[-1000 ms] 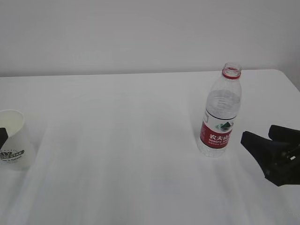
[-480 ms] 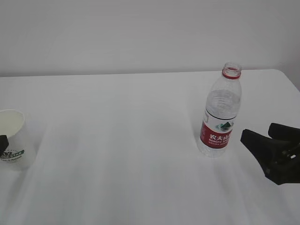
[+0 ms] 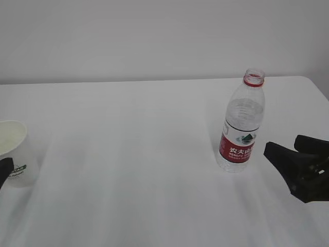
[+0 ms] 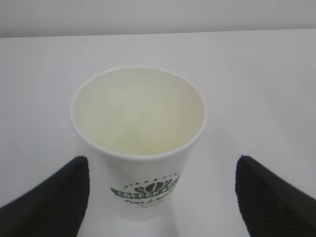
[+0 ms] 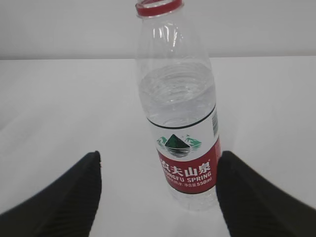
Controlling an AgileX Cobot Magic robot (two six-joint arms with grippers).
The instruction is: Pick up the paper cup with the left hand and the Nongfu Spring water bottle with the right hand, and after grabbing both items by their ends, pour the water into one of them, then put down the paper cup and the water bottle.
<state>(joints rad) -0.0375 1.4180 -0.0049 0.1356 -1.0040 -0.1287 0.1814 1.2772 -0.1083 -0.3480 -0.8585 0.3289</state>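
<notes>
The paper cup point(image 3: 14, 150) stands upright at the table's left edge, white with a green logo and cream inside point(image 4: 138, 111). My left gripper point(image 4: 161, 165) is open wide with the cup's lower half between its black fingers point(image 4: 54, 197), nearer the left one; only one fingertip point(image 3: 3, 169) shows in the exterior view. The Nongfu Spring water bottle point(image 3: 241, 123) stands uncapped at the right, water point(image 5: 177, 94) filling it to above the label. My right gripper point(image 3: 300, 167) is open just right of the bottle point(image 5: 182, 128) and not touching it.
The white table point(image 3: 133, 154) runs back to a pale wall. Its right edge point(image 3: 320, 87) lies close behind the right gripper, and the cup stands near the left border of the exterior view.
The left fingertip has slid lower along the cup's side in the exterior view. The bottle and the right gripper have not moved.
</notes>
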